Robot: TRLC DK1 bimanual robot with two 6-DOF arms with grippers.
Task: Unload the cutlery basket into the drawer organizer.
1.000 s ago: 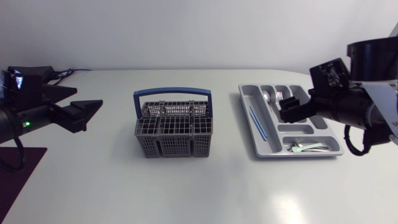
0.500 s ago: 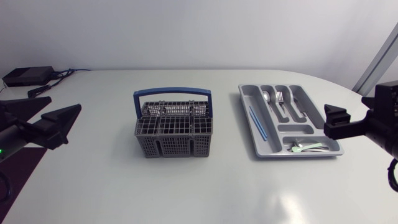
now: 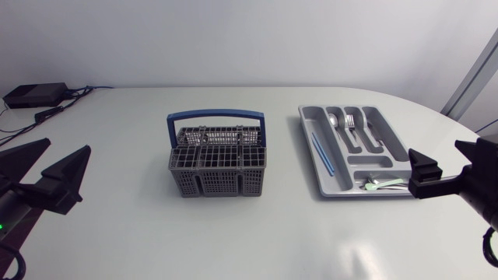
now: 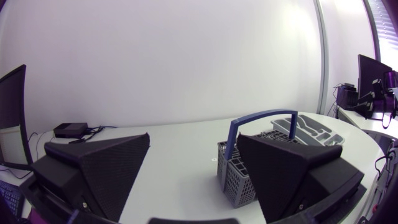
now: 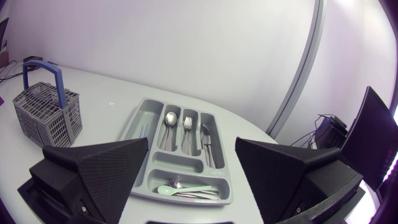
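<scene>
Both arms wide open, nothing held: left gripper (image 4: 193,137) at the white table's (image 3: 233,233) nine o'clock, right gripper (image 5: 191,142) at four. Grey mesh cutlery basket with blue handle (image 3: 216,183) stands centre, grey plastic drawer organizer (image 3: 372,162) at its three o'clock.

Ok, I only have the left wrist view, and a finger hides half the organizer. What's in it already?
Observer: A spoon, a fork and a knife lie in three side-by-side slots of the organizer.
Operator: Anything in the other compartments?
Observer: A pale green spoon lies in the crosswise end compartment, with metal pieces beside it.
Operator: And the long outer slot?
Observer: Two thin blue sticks lie along it.
</scene>
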